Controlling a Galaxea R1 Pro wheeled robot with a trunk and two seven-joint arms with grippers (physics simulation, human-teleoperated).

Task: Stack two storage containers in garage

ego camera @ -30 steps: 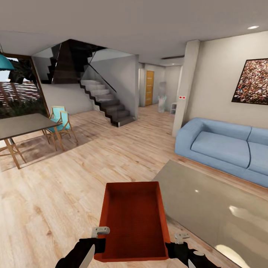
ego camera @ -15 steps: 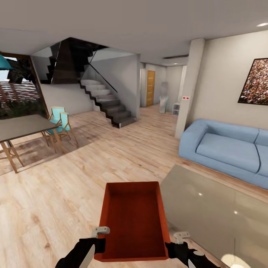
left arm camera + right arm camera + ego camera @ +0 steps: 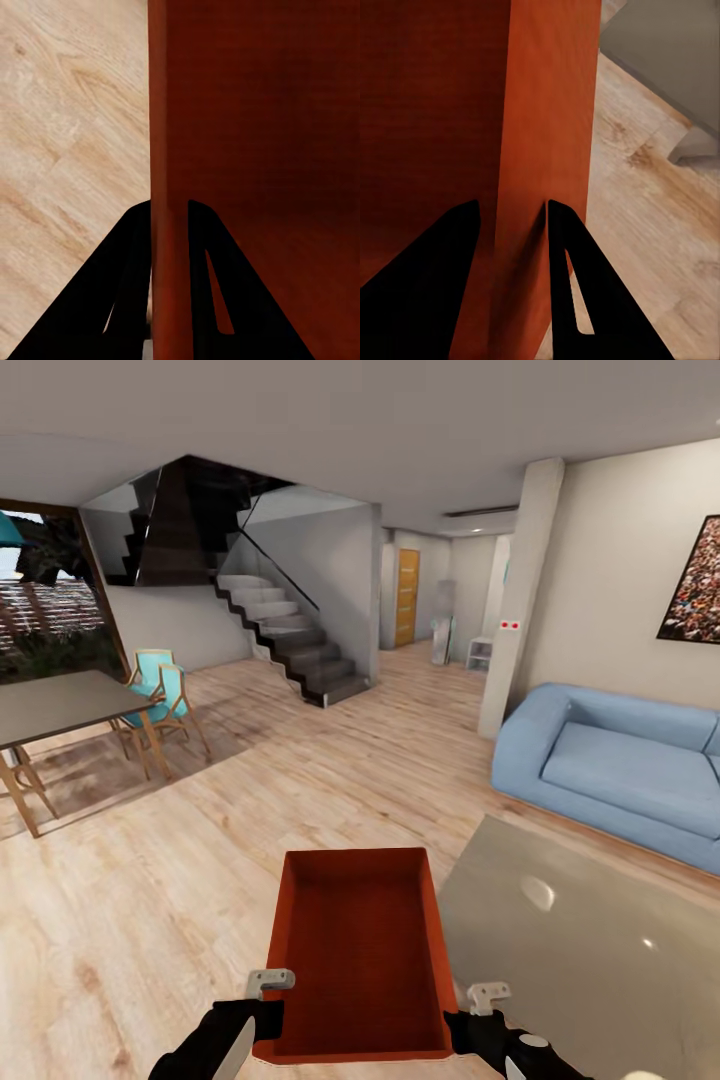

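Head view, left pincer (image 3: 262,1015): it is closed on the left wall of the red-orange storage container (image 3: 358,950), near the end closest to the robot.
Left wrist view: the two black fingers (image 3: 127,292) sit one on each side of the thin red wall, touching it.
Right pincer (image 3: 472,1020): it is closed on the right wall of the same bin, near the same end.
Right wrist view: one black finger is inside the bin and one is outside, with the wall squeezed between them.
Where the bin is: held up flat in front of the robot, over the wood floor (image 3: 200,840) of the living room.
What is in the bin: nothing, just its bare red bottom.
Close by: a glass coffee table (image 3: 590,950) sits just to the right of the bin, and a blue sofa (image 3: 620,760) is past it.
Step now: I think the robot is carrying the first bin out of the living room.
Next move: it likely needs to drive on toward the hallway (image 3: 425,650) without bumping the coffee table, and keep both grips tight and level.
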